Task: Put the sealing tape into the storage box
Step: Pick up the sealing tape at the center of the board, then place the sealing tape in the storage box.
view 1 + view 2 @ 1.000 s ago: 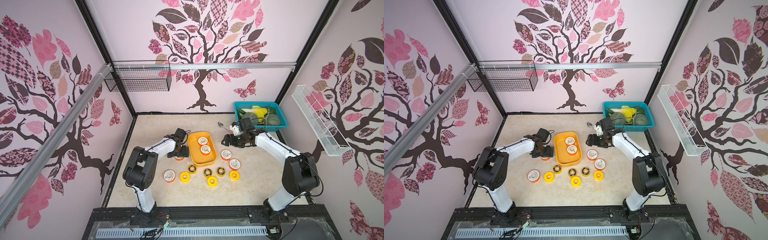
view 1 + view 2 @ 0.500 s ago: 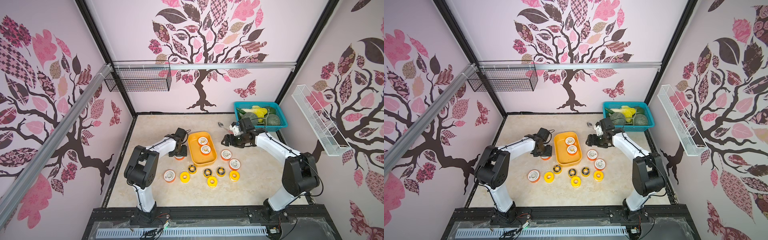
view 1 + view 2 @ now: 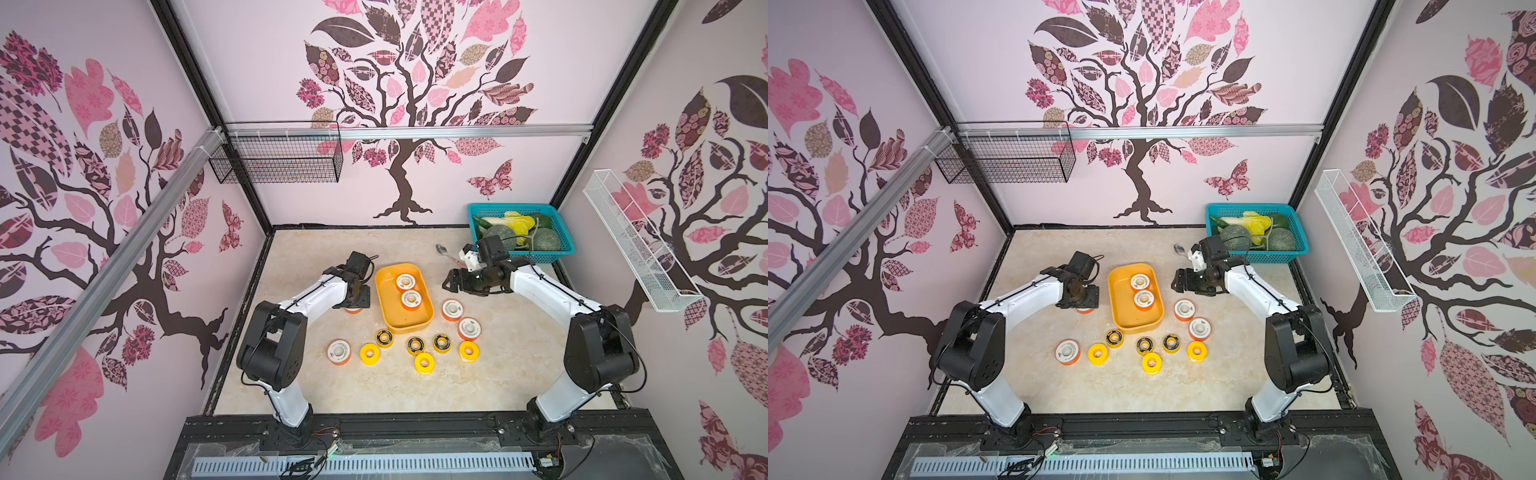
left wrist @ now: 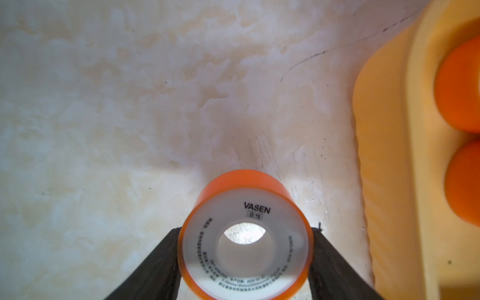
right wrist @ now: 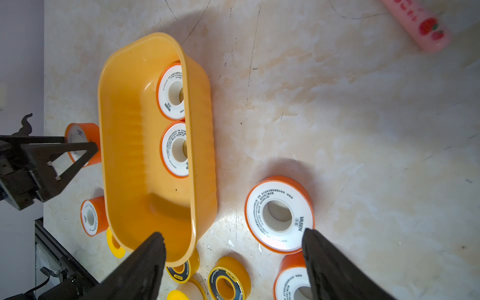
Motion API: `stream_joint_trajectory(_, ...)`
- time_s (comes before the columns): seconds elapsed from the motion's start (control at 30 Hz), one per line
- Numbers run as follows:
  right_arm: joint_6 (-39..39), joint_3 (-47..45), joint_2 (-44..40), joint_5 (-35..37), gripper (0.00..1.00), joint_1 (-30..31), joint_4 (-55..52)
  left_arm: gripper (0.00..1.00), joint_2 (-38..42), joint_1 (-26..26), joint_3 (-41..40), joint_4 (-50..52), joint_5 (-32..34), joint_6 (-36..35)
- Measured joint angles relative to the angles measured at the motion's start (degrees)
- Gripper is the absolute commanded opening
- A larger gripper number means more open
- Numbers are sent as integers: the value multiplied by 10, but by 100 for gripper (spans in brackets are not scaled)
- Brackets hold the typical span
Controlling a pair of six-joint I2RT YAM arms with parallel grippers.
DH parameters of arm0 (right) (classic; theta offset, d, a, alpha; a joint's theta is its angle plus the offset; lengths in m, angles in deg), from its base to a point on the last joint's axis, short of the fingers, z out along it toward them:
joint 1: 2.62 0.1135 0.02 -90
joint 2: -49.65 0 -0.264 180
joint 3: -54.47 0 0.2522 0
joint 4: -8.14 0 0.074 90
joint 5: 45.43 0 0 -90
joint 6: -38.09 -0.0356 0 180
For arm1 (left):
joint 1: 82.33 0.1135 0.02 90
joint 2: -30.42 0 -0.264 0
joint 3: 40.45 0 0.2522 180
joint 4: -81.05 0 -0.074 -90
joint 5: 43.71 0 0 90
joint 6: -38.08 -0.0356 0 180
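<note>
While the left tool (image 4: 246, 231) clamps an orange sealing tape roll (image 4: 242, 193) just above the tabletop (image 4: 130, 104), the right tool (image 5: 233, 235) stands wide and empty. Next move: lift the roll over the storage box (image 4: 384, 155) rim.

Bare tabletop (image 3: 332, 249) beyond the storage box (image 3: 409, 321); scattered sealing tape (image 3: 415, 345) crowding its near end.

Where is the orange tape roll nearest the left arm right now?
In the left wrist view the orange roll sits gripped between the left end effector's fingers, just outside the yellow box's left wall.
</note>
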Motion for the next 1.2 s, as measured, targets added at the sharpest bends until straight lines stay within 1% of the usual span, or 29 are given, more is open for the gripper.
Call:
stream_joint_trajectory(0.13, 0, 0, 0, 0, 87, 0, 0, 65, 35, -17, 20, 17, 12, -6)
stream_joint_trajectory(0.27, 0, 0, 0, -1, 87, 0, 0, 65, 39, -49, 59, 32, 5, -17)
stream_joint_trajectory(0.33, 3, 0, 0, -5, 86, 0, 0, 65, 39, -60, 75, 39, -13, -22)
stream_joint_trajectory(0.57, 13, 0, 9, -28, 81, 0, -1, 65, 34, -77, 104, 60, -96, -36)
stream_joint_trajectory(0.73, 17, 0, 28, -56, 78, 0, -2, 65, -5, -107, 130, 72, -123, -50)
stream_joint_trajectory(0.87, 20, 0, 37, -69, 76, 0, -3, 64, -40, -125, 152, 86, -126, -62)
stream_joint_trajectory(1.2, 32, 0, 40, -95, 67, 0, -7, 62, -116, -138, 210, 128, -121, -90)
